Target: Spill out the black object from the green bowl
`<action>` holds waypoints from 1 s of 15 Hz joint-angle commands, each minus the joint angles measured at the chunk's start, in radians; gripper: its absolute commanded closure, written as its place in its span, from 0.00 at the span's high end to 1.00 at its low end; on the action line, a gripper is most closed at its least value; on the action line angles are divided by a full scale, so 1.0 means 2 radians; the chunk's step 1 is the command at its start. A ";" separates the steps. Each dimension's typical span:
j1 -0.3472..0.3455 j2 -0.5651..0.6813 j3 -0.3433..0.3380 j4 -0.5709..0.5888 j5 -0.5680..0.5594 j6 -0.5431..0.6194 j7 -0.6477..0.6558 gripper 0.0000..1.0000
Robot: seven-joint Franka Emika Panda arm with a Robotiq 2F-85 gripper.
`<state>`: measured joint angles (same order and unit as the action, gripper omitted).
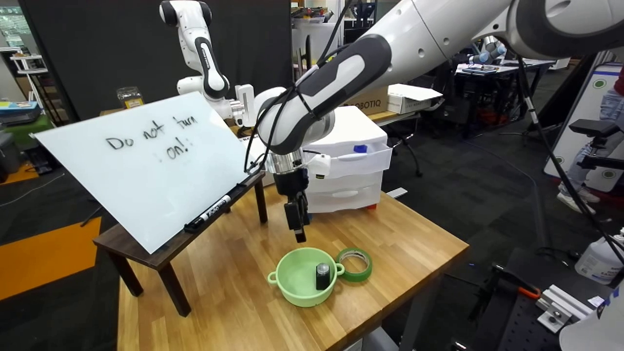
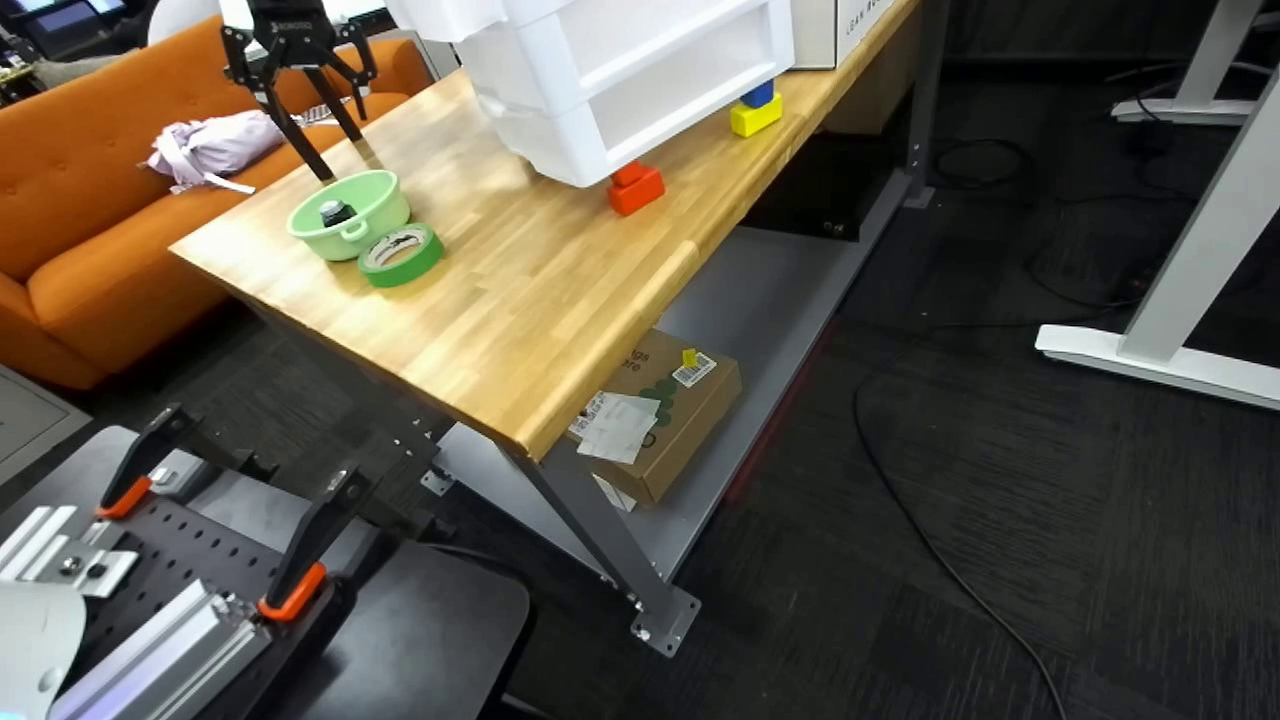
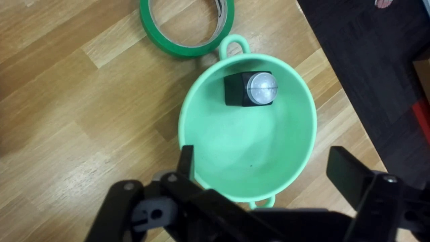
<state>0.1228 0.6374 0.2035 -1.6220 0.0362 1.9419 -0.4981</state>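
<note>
The green bowl [image 1: 297, 282] stands upright on the wooden table; it also shows in an exterior view [image 2: 325, 245] and the wrist view [image 3: 228, 134]. The black object [image 1: 322, 278] is a small black block with a clear round top. It sits inside the bowl against the wall by one handle, as an exterior view [image 2: 338, 213] and the wrist view [image 3: 235, 89] show. My gripper [image 1: 300, 234] is open and empty, pointing down above the bowl, apart from it. In the wrist view its fingertips [image 3: 260, 151] are spread wide over the bowl's half away from the black object.
A green tape roll [image 1: 360, 274] lies beside the bowl's handle near the object. A whiteboard [image 1: 146, 156] leans on a dark stand [image 1: 161, 258]. White drawers [image 1: 343, 185] stand behind the gripper. Red [image 2: 636, 188] and yellow [image 2: 757, 115] blocks lie near the table edge.
</note>
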 commanded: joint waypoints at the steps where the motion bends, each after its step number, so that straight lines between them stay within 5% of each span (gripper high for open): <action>1: 0.014 0.029 0.003 0.037 -0.021 -0.046 0.009 1.00; 15: 0.032 0.033 0.004 0.061 -0.042 -0.070 0.015 1.00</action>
<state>0.1974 0.6926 0.2055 -1.5215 -0.0345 1.8319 -0.4590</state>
